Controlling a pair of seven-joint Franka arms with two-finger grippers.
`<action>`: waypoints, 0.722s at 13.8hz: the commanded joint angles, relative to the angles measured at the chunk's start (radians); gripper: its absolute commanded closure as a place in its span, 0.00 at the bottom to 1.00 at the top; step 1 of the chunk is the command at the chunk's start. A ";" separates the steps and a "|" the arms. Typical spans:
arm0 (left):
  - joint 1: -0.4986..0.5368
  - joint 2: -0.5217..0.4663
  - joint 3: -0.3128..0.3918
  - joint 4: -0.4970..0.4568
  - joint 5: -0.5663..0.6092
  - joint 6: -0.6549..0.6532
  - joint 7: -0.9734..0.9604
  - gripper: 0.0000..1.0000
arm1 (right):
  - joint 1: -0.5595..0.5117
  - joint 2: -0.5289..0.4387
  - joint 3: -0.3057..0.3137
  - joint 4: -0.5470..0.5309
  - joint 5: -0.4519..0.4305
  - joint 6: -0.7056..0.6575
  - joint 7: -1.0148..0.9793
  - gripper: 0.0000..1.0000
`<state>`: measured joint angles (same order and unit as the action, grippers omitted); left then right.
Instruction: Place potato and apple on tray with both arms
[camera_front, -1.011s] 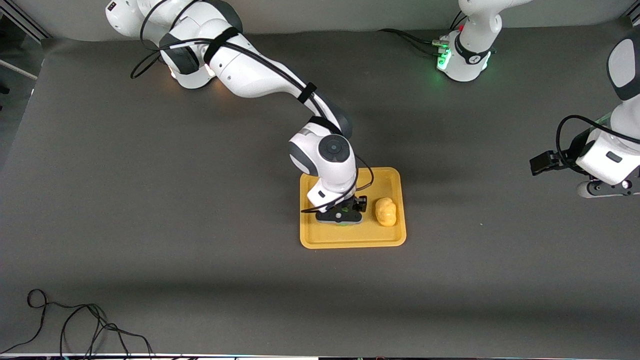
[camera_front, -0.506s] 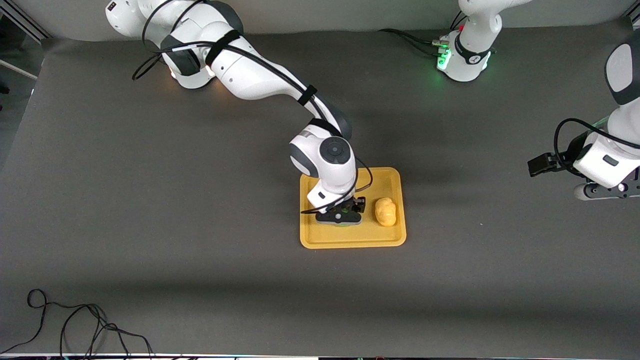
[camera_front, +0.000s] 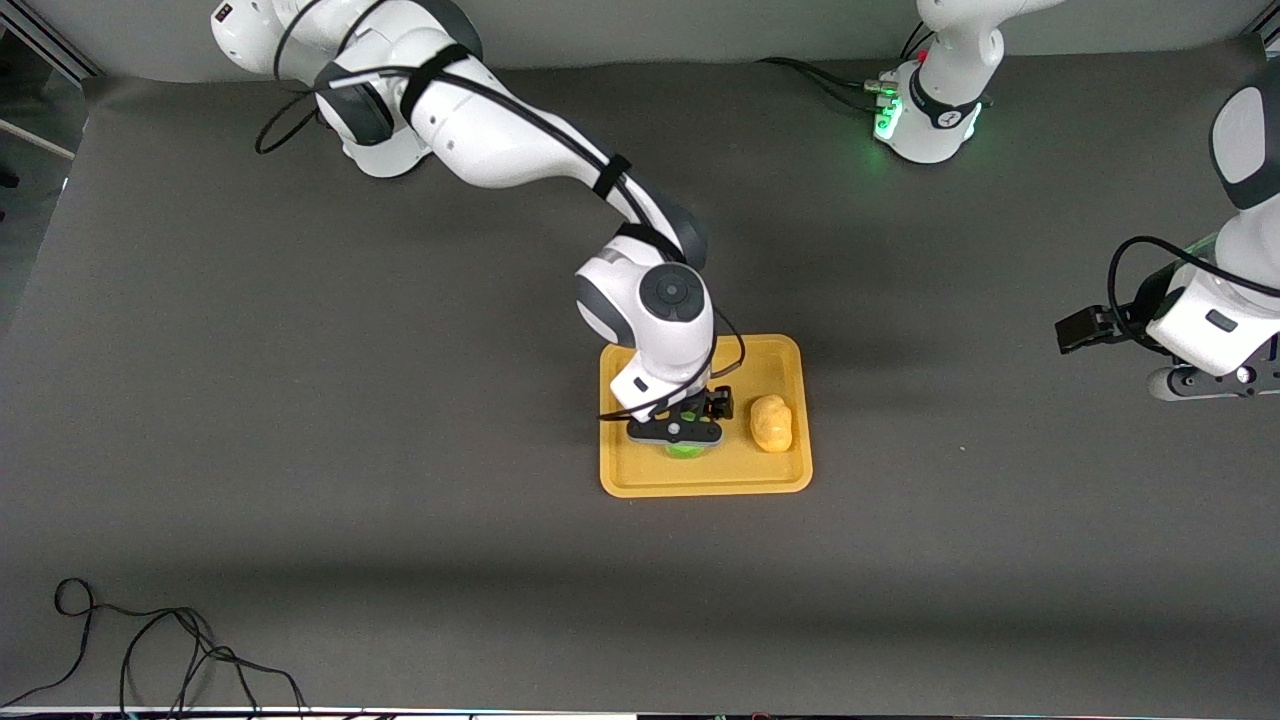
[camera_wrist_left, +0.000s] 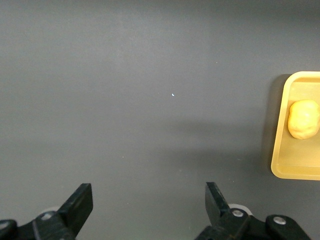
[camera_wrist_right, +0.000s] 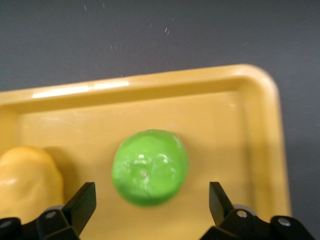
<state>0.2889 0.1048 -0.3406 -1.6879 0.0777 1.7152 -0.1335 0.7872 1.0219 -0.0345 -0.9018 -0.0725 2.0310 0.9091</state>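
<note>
The yellow-orange tray (camera_front: 640, 480) lies near the middle of the table. The potato (camera_front: 771, 423) rests on it toward the left arm's end; it also shows in the left wrist view (camera_wrist_left: 303, 118) and the right wrist view (camera_wrist_right: 27, 175). The green apple (camera_front: 684, 449) lies on the tray beside the potato, mostly hidden under the right hand, and shows clear in the right wrist view (camera_wrist_right: 150, 167). My right gripper (camera_wrist_right: 150, 200) is open just above the apple, not touching it. My left gripper (camera_wrist_left: 148, 202) is open and empty, waiting over bare table at the left arm's end.
A loose black cable (camera_front: 150, 650) lies at the table's near corner at the right arm's end. The left arm's base (camera_front: 930, 110) with a green light stands at the back. The grey mat (camera_front: 400, 500) surrounds the tray.
My right gripper has risen a little off the apple, so more of the green now shows beneath it. The left arm has barely moved.
</note>
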 joint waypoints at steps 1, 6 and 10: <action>-0.011 0.013 0.005 0.036 -0.009 -0.023 0.012 0.00 | -0.022 -0.167 -0.002 -0.029 0.022 -0.158 0.004 0.00; -0.011 0.013 0.003 0.039 -0.010 -0.023 0.012 0.00 | -0.150 -0.380 -0.010 -0.042 0.019 -0.437 -0.210 0.00; -0.011 0.013 0.003 0.040 -0.013 -0.023 0.012 0.00 | -0.307 -0.627 -0.036 -0.288 0.023 -0.480 -0.505 0.00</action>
<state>0.2867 0.1081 -0.3425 -1.6749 0.0766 1.7152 -0.1335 0.5348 0.5633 -0.0592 -0.9749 -0.0712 1.5363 0.5187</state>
